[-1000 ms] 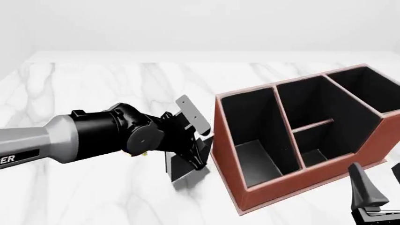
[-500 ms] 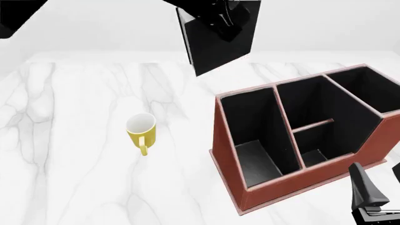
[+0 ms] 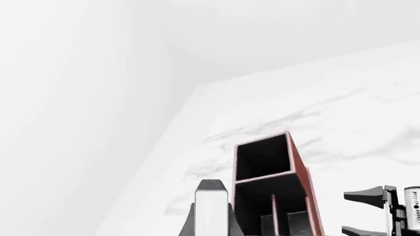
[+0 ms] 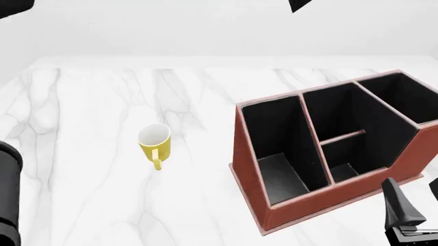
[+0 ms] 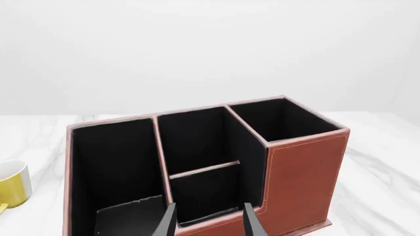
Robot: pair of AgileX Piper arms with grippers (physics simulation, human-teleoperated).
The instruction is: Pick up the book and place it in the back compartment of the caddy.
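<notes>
The reddish-brown caddy (image 4: 329, 154) stands at the right of the table. Its small back compartment (image 4: 342, 169) lies behind the low near wall; it also shows in the right wrist view (image 5: 203, 194). My left gripper (image 3: 211, 219) is raised high above the table, shut on the book (image 3: 211, 206), whose white page edge shows between the dark fingers. In the front view only a black corner (image 4: 299, 4) shows at the top edge. My right gripper (image 5: 210, 221) is open and empty, low in front of the caddy's near wall, at the front right (image 4: 403, 215).
A yellow mug (image 4: 154, 143) stands on the marble table (image 4: 89, 102) left of the caddy, also in the right wrist view (image 5: 10, 187). A black part of the left arm (image 4: 7, 200) fills the left edge. The right gripper (image 3: 387, 211) shows in the left wrist view.
My left gripper has lifted the book off the table beside the mug and carried it up and right, almost out of the front view. The right arm has not moved.
</notes>
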